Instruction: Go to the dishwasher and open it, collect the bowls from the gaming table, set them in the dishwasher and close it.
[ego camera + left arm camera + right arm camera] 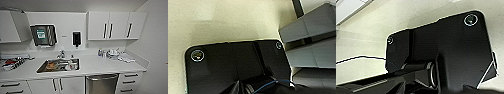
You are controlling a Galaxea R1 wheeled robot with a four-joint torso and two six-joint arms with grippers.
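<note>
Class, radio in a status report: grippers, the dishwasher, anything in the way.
Grippers: cannot tell. Dishwasher shut, under the counter right of the sink. Nothing seen before its door.

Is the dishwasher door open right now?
No, the dishwasher sits shut under the counter, its steel front flush beside the white drawers.

The brushed stainless-steel dishwasher [101,84] is cut off below its bar handle by the frame edge. Left of it, the steel sink's [59,65] blurred contents cannot be identified.
</note>
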